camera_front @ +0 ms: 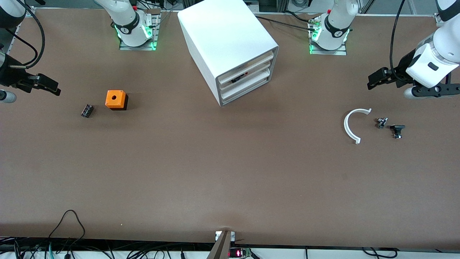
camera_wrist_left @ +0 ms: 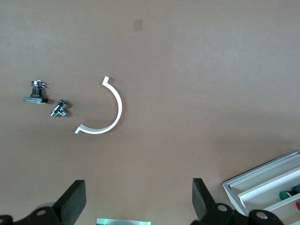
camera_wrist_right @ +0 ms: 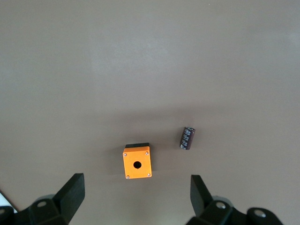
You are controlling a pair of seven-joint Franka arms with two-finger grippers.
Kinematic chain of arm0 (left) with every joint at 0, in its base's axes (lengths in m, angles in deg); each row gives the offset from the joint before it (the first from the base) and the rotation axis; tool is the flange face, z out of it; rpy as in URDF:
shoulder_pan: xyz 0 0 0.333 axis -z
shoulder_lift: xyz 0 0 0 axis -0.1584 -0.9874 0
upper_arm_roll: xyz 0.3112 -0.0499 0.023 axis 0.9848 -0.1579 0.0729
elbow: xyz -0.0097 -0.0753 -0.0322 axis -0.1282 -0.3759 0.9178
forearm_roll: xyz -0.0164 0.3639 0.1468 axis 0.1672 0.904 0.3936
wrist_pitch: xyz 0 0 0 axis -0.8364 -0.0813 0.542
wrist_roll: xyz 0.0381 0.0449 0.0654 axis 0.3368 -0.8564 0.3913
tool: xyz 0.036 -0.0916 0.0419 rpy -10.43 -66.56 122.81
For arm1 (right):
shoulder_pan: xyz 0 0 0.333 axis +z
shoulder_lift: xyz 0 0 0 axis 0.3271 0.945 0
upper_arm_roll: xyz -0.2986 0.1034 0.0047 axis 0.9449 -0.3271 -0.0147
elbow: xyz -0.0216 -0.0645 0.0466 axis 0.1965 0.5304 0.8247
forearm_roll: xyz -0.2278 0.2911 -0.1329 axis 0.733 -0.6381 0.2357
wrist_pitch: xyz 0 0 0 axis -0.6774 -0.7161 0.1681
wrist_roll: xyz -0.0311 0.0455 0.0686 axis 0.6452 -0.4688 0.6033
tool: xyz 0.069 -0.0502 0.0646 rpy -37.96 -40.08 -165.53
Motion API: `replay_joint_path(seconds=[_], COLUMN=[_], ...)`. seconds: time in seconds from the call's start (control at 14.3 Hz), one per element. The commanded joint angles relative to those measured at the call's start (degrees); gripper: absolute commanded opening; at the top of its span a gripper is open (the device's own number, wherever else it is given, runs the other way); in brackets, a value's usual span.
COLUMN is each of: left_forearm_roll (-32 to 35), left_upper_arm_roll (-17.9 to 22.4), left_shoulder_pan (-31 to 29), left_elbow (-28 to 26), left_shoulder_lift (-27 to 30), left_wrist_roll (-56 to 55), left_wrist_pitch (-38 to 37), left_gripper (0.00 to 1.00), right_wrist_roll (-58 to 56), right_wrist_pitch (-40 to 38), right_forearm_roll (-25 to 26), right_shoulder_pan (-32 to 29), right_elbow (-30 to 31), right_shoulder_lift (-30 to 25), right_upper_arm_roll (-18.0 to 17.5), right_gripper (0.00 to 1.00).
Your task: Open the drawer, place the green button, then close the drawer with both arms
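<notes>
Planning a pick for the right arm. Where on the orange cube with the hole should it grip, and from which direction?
Take the orange cube across two opposite side faces, coming straight down from above. It sits flat, hole up, with flat sides free all round; the small black part lies apart from it. The right hand is open.
</notes>
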Motion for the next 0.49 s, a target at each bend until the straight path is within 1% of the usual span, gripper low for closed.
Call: replay_joint_path(seconds=[0.0, 0.42], left_forearm_roll=[1.2, 1.4], left_upper_arm_roll=[-0.2, 0.1], left_shoulder_pan=[-0.1, -0.3], left_elbow=[4.1, 4.1], left_shoulder_lift=[-1.9, -2.6], left_wrist_roll=[0.6, 0.8], left_wrist_pitch=[-0.9, 0.5], left_gripper=[1.0, 1.0], right_wrist_roll=[0.0, 0.0], right_wrist_pitch=[0.0, 0.0], right_forearm_roll=[-0.6, -0.7], right_shoulder_pan=[-0.1, -0.1], right_elbow=[-0.3, -0.4], right_shoulder_lift=[-0.3, -0.3], right_upper_arm_roll=[0.1, 0.1], right_gripper=[1.0, 1.0])
